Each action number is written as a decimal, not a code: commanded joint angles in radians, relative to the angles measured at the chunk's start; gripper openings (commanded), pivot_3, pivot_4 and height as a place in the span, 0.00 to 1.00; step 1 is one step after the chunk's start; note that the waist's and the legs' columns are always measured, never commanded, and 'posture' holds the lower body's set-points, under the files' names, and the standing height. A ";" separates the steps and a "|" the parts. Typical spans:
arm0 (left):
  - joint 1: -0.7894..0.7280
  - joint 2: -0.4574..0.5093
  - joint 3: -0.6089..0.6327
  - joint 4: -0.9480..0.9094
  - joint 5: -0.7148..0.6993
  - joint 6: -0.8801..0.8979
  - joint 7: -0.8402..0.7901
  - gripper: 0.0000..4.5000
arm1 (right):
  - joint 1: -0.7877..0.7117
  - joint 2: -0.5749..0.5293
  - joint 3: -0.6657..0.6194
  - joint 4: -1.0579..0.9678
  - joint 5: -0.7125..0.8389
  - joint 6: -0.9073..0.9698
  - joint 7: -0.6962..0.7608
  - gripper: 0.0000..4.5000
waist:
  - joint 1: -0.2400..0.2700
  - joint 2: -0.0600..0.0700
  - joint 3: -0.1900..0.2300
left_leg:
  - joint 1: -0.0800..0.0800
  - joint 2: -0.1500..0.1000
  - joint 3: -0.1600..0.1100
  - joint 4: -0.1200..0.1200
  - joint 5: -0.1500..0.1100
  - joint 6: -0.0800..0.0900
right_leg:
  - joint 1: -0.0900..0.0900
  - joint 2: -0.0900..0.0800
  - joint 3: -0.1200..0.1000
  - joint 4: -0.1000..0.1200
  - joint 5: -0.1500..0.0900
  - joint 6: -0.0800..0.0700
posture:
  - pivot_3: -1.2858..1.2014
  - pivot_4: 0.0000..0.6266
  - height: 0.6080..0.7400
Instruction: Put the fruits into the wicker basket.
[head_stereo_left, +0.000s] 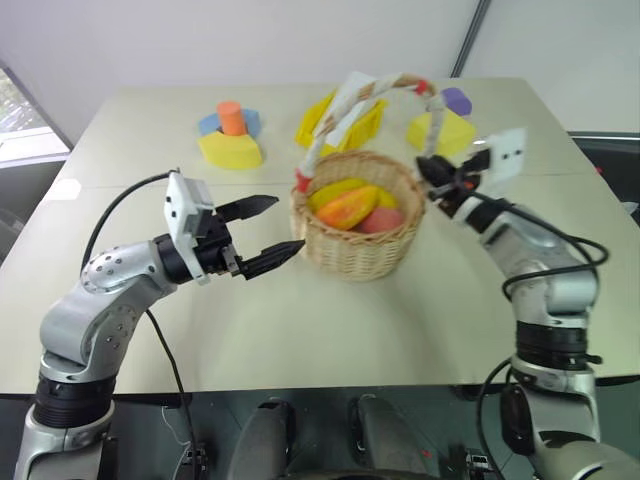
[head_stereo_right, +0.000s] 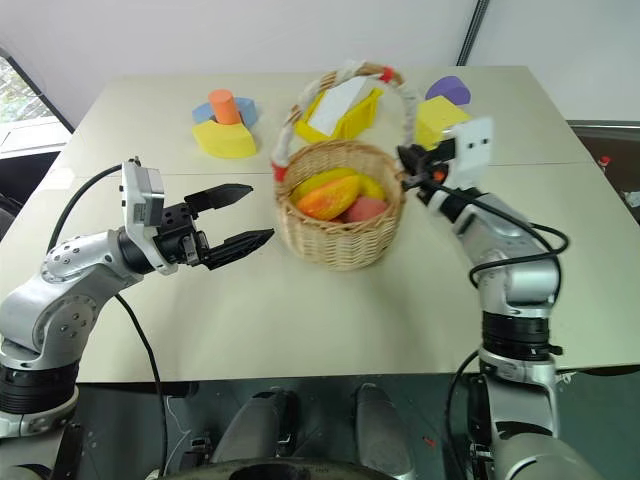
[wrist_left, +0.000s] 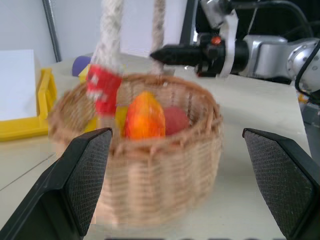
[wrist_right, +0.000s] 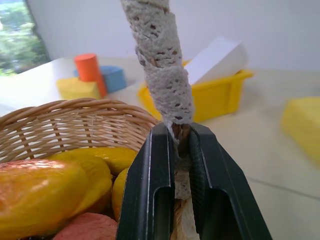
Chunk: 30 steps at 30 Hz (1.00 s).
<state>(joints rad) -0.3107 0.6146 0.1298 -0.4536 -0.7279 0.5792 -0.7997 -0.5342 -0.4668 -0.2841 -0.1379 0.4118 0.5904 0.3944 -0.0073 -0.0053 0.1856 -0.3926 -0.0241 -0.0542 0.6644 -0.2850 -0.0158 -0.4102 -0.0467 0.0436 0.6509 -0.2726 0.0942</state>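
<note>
The wicker basket (head_stereo_left: 355, 250) is moving mid-table with the fruits inside: a red-and-yellow mango (head_stereo_left: 348, 207), a pink peach (head_stereo_left: 383, 220) and a yellow fruit (head_stereo_left: 335, 190). My right gripper (head_stereo_left: 425, 170) is at the basket's right rim, shut on the base of the white-wrapped handle (wrist_right: 160, 60), which rises from between its fingers (wrist_right: 150, 190). My left gripper (head_stereo_left: 288, 223) is open just left of the basket, pointing at its wall, with nothing between its fingers (wrist_left: 85, 175).
Behind the basket lie foam blocks: a yellow one with an orange cylinder and blue piece (head_stereo_left: 232, 140), a yellow tray-shaped block with a white slab (head_stereo_left: 362, 122), and a yellow block with a purple piece (head_stereo_left: 445, 125). The table's front edge is near my arms.
</note>
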 joint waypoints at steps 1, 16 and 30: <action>-0.024 -0.005 -0.003 -0.001 0.005 -0.027 -0.008 1.00 | -0.009 -0.119 -0.202 0.042 -0.055 -0.067 -0.112 0.01 | 0.005 0.000 0.000 | 0.000 -0.001 0.000 0.000 0.000 0.000 | 0.000 0.000 0.000 0.000 0.000 0.000 | 0.52 0.24 1.00; -0.084 -0.045 -0.043 0.052 0.040 -0.054 -0.014 1.00 | -0.023 -0.161 -0.294 0.348 -0.092 -0.245 -0.242 0.41 | -0.035 0.003 0.001 | 0.003 0.003 0.008 -0.001 0.000 0.001 | 0.000 0.003 0.005 0.001 0.000 0.000 | 0.52 0.24 1.00; -0.021 0.029 0.059 0.197 0.146 -0.094 0.052 1.00 | 0.303 -0.295 -0.339 0.021 0.065 -0.206 0.095 0.88 | -0.014 0.003 0.000 | 0.004 0.003 0.007 -0.001 -0.001 0.002 | 0.001 0.003 0.005 0.001 0.000 0.001 | 0.52 0.24 1.00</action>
<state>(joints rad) -0.3311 0.6375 0.1375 -0.2602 -0.5960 0.5192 -0.7642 -0.2490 -0.7420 -0.6360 -0.0397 0.4299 0.3846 0.4030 -0.0210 -0.0027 0.1861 -0.3890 -0.0206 -0.0468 0.6637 -0.2859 -0.0136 -0.4095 -0.0438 0.0482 0.6514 -0.2726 0.0947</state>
